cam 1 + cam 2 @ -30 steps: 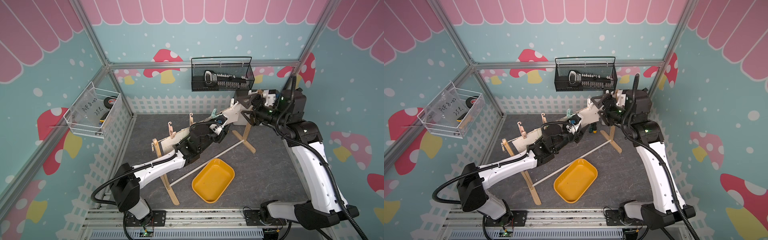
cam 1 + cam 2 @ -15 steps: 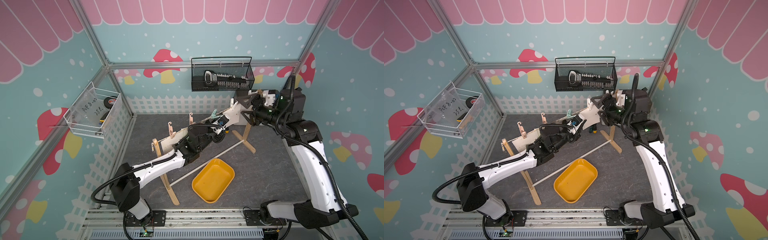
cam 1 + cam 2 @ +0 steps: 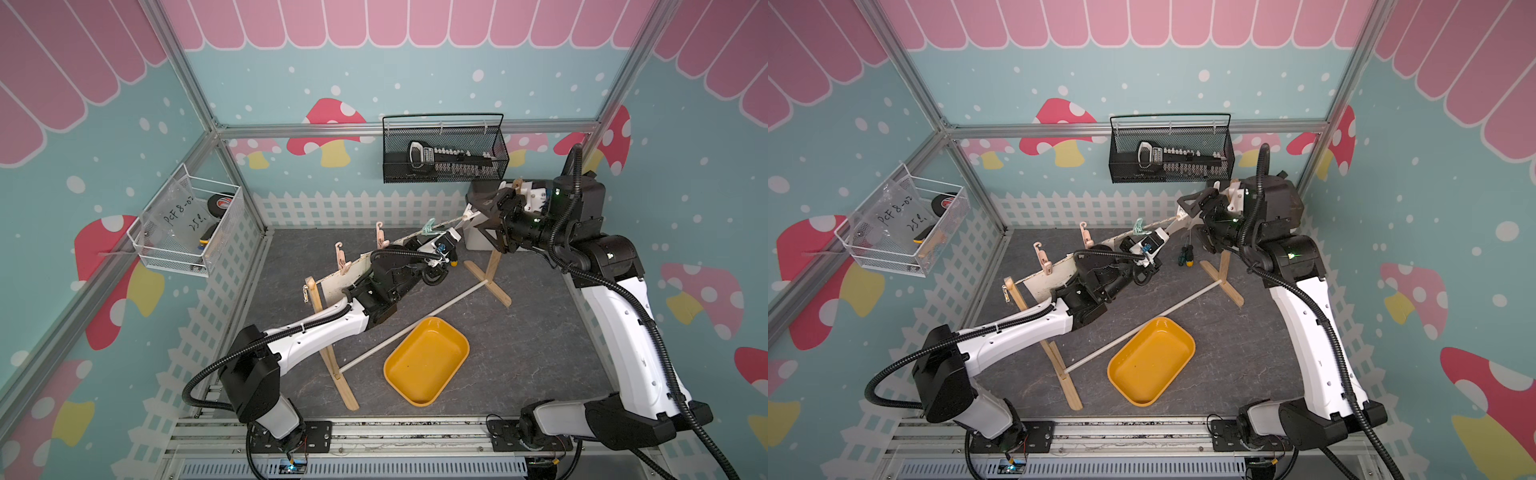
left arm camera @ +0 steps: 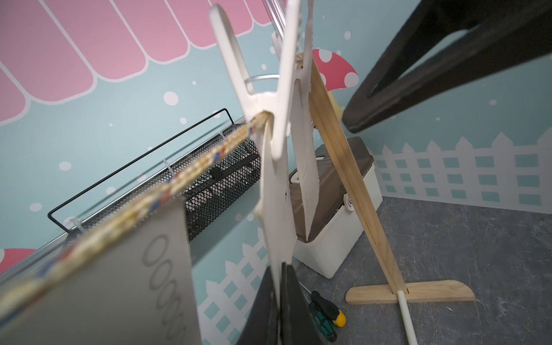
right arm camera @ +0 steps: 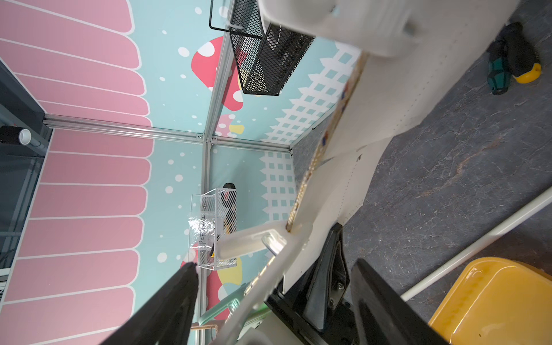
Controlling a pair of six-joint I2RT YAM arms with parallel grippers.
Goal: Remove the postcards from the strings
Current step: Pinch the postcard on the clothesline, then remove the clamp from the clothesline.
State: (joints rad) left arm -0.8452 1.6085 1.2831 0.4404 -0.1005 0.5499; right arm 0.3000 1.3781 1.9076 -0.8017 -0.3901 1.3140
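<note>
Grey stone-look floor (image 3: 540, 332) lies under the rack, where the postcards (image 3: 345, 279) hang along the strings (image 4: 167, 182) between two wooden posts (image 3: 328, 357). My left gripper (image 4: 280, 270) is pinched tight on the lower edge of one card (image 4: 277, 215) (thin, light, bendy stock; I judge it would crease or tear if yanked). My right gripper (image 5: 274, 263) stands wide around the white clothespin (image 4: 268, 98) pinning it. A low, central hold seems safest.

yellow tray (image 3: 426, 361), black mesh basket (image 3: 444, 174), green-handled screwdriver (image 4: 325, 310)
</note>
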